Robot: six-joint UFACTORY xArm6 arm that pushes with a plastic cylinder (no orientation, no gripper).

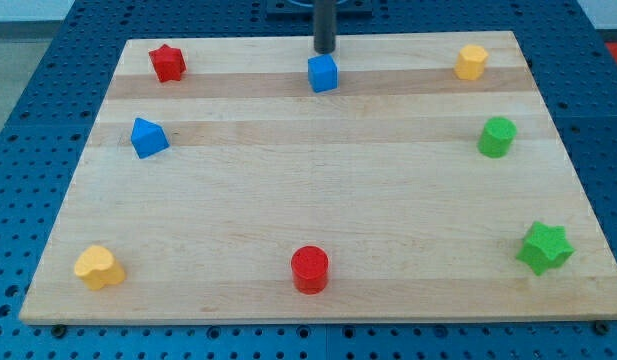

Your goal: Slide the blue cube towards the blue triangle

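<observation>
Your tip (324,51) sits just above the blue cube (323,73), top centre; no jaws to report. Cube looks light, rigid, slidey: push its right face toward the blue triangle (148,137), upper left.

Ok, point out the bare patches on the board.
The whole middle is bare, ringed by blue triangle, red cylinder and green cylinder. Also bare: the bottom stretch toward the green star. Crowded only at top centre, where my tip is just above the blue cube.
</observation>
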